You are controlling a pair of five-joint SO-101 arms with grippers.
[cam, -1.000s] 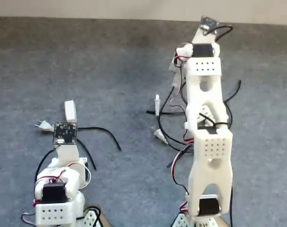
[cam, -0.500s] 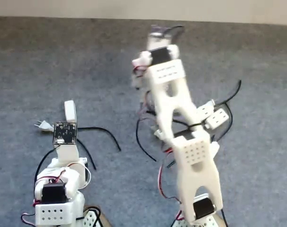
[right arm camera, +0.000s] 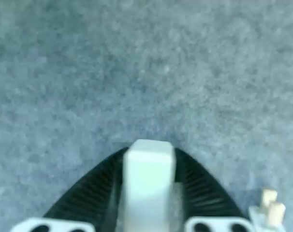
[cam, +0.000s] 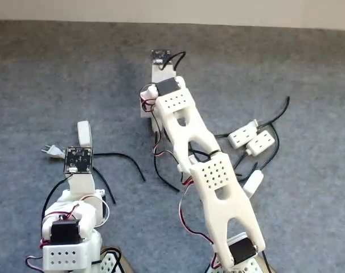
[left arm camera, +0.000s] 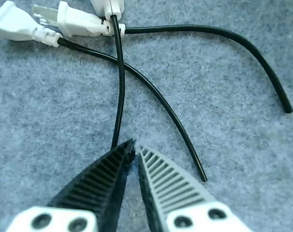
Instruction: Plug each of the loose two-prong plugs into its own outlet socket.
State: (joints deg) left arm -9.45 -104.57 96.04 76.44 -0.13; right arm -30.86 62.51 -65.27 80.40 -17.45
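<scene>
My left jaws sit nearly shut, empty, over a cord [left arm camera: 118, 87] near two loose plugs [left arm camera: 81, 21], well left of the sockets [cam: 243, 135]. My right jaws, clamping a white block [right arm camera: 147, 183], have swung leftward off them; I judge nothing plugged yet.

Outlet sockets [cam: 242, 135] right of plug [cam: 53, 151]

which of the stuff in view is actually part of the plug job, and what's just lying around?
Part of the job:
- two-prong plug by the left arm
- two sockets
- white connector body, held between the right fingers; can't tell whether it's a plug or a socket
- black cords

Just lying about:
- grey carpet
- arm wiring
</scene>
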